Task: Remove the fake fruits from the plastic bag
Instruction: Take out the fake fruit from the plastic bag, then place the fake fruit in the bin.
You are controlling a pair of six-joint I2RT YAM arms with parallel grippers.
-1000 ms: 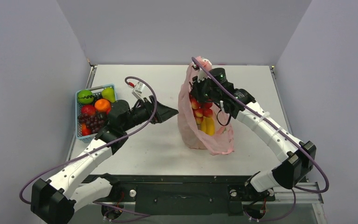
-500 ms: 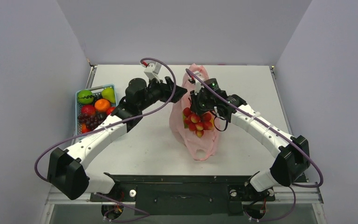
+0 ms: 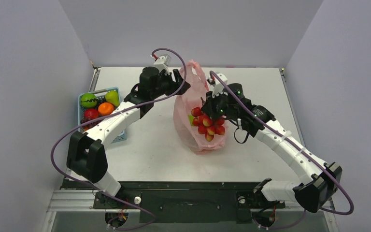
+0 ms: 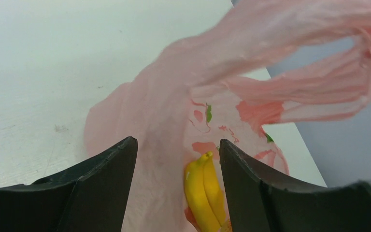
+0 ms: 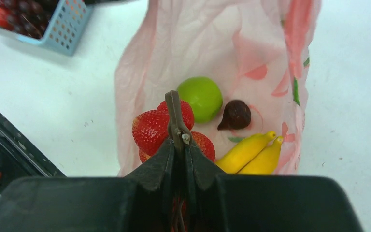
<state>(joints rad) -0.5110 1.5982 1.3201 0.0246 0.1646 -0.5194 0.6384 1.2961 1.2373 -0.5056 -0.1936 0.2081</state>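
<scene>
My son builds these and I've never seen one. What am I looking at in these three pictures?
Two robot arms are bolted to a table, each ending in a two-finger gripper. The wide picture is from a camera above and behind them; the other two are from cameras on the wrists, so the dark shapes at the bottom are each arm's own fingers. On the table sit a pink plastic bag and a blue basket of toy fruit. The right gripper is shut on the stem of a cluster of red fruits, hanging over the open bag. Bananas, a green apple and a small dark fruit lie inside. The left gripper is open, close to the bag.
</scene>
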